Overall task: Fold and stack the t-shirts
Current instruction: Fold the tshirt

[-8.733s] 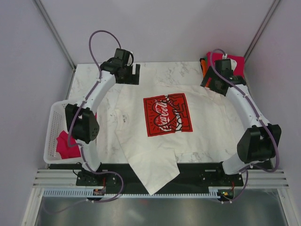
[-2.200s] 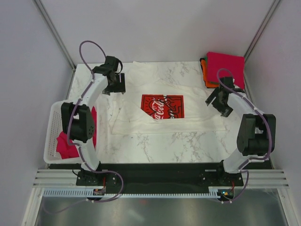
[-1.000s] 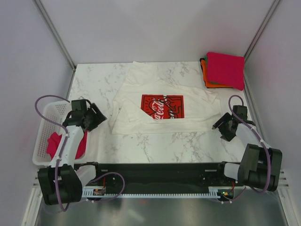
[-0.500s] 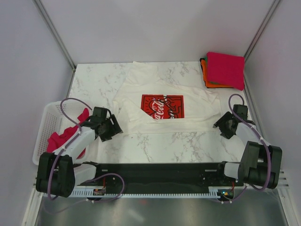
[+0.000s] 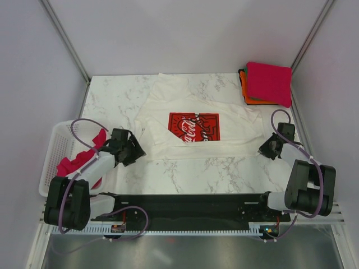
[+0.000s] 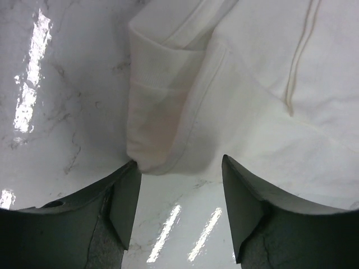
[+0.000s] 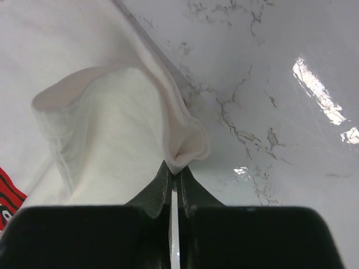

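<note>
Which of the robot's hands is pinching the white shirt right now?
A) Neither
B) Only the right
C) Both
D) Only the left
B: the right hand is closed on a fold at the edge of the white shirt, while the left hand sits open at the shirt's corner, a finger on either side of it.

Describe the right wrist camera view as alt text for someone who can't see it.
The right end effector is pinched shut on a folded edge of the white t-shirt, which bunches up just beyond its tips. A sliver of the red print shows at lower left, and the glossy marble table fills the right side.
</note>
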Controlling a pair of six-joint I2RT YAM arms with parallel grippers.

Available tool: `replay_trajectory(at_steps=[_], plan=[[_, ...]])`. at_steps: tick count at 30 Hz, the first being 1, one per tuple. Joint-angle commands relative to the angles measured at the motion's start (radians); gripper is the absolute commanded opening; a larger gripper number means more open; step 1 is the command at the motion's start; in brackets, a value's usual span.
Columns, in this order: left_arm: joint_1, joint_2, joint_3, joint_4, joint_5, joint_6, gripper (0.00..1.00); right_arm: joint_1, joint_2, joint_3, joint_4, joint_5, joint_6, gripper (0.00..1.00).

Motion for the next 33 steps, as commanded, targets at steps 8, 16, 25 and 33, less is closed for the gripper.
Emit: replay_trajectory(at_steps=[8,16,25,33], plan=[[0.001,0.093,0.119,0.061,-0.08,-0.014,0.24,-0.005,0.116,0.131,-0.067,0.028,0.031,0.0],[0.07,-0.079,0.529,-0.219,-0.097,0.007,0.14,-0.059,-0.051,0.515,-0.328,-0.041,0.012,0.0],[0.072,-0.342,0.216,-0.282,-0.032,-0.062,0.17,-0.07,-0.267,0.178,-0.358,-0.076,-0.006,0.0],[0.056,-0.616,0.041,-0.4,-0.049,-0.2,0.24,-0.13,-0.438,0.025,-0.427,-0.019,0.05,0.0]])
